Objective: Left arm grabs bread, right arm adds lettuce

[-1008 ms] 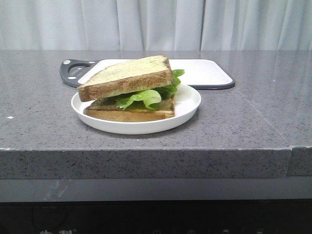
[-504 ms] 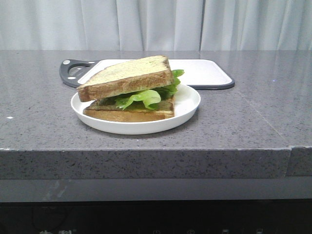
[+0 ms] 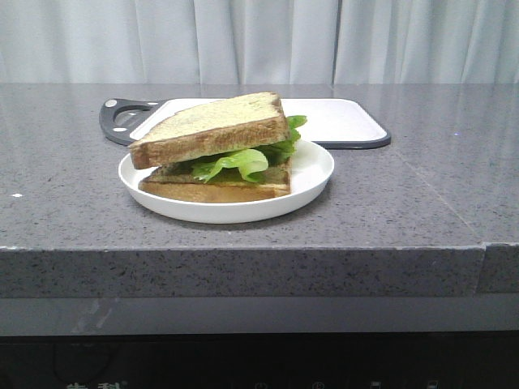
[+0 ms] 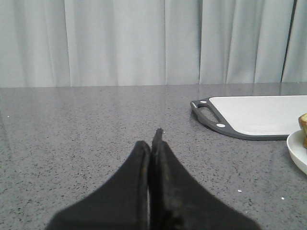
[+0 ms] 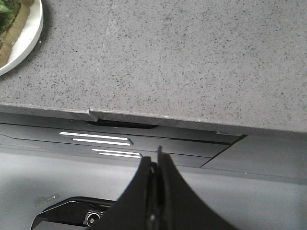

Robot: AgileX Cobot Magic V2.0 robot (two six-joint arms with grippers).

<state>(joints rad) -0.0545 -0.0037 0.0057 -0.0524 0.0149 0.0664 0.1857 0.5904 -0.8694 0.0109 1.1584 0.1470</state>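
Note:
A thick slice of bread (image 3: 215,128) rests tilted on top of the green lettuce (image 3: 243,160), which lies on a lower slice (image 3: 219,188) inside a white plate (image 3: 312,170). Neither arm shows in the front view. In the left wrist view my left gripper (image 4: 152,143) is shut with nothing in it, low over bare counter, and the plate's rim (image 4: 297,151) sits at the frame's edge. My right gripper (image 5: 153,160) is shut and empty, hanging off the counter's front edge, with the plate (image 5: 26,40) and a bit of lettuce (image 5: 7,12) in the corner.
A white cutting board (image 3: 332,117) with a dark rim and handle (image 3: 122,117) lies behind the plate. It shows in the left wrist view as well, as the cutting board (image 4: 259,115). Grey curtains hang behind the granite counter (image 3: 405,211). The counter's front edge (image 5: 158,120) drops to dark cabinetry.

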